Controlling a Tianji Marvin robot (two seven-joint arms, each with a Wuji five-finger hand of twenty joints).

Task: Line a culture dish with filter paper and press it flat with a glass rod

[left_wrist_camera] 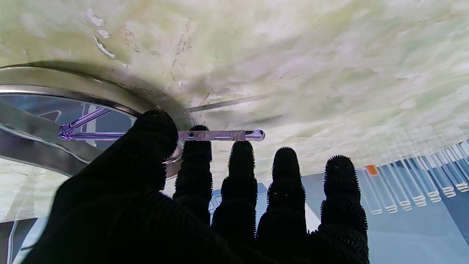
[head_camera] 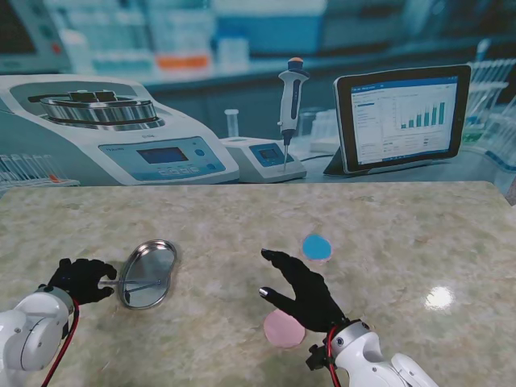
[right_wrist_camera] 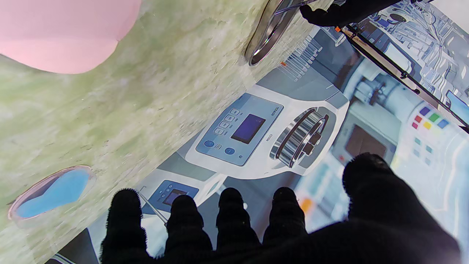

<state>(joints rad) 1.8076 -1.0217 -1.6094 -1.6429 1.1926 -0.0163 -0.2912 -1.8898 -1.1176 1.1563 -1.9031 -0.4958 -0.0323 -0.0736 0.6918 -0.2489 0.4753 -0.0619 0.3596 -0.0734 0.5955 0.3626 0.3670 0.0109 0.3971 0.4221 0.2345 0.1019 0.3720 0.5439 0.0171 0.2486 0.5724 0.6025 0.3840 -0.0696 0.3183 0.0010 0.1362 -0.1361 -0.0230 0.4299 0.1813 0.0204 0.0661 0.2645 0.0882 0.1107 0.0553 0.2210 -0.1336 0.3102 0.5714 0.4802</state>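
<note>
Stand view: the left hand [head_camera: 81,280] is closing on the near end of the glass rod [head_camera: 139,283], which is lying across the rim of the culture dish [head_camera: 148,274] on the left part of the marble table [head_camera: 242,218]. The dish is looking shiny and mirror-like; no paper is lining it. The right hand [head_camera: 302,292] is hovering near the table's middle with fingers spread apart and holding nothing. It is partly covering a pink paper disc [head_camera: 282,330] lying nearer to me, while a blue paper disc [head_camera: 316,247] is lying just beyond the back of the hand, farther from me. Both discs are sitting well apart from the dish, to its right.

Left wrist view: the thumb [left_wrist_camera: 155,134] and index finger [left_wrist_camera: 196,154] are closing on the rod [left_wrist_camera: 220,135], whose far tip is resting inside the dish [left_wrist_camera: 91,97]; the other three fingers are standing straight and apart, touching nothing.

Right wrist view: the open fingers [right_wrist_camera: 231,212] are framing the blue disc [right_wrist_camera: 55,190], the pink disc [right_wrist_camera: 62,33] and the distant dish [right_wrist_camera: 267,33].

Behind the table a printed laboratory backdrop [head_camera: 258,89] is showing a centrifuge, a pipette and a tablet.
</note>
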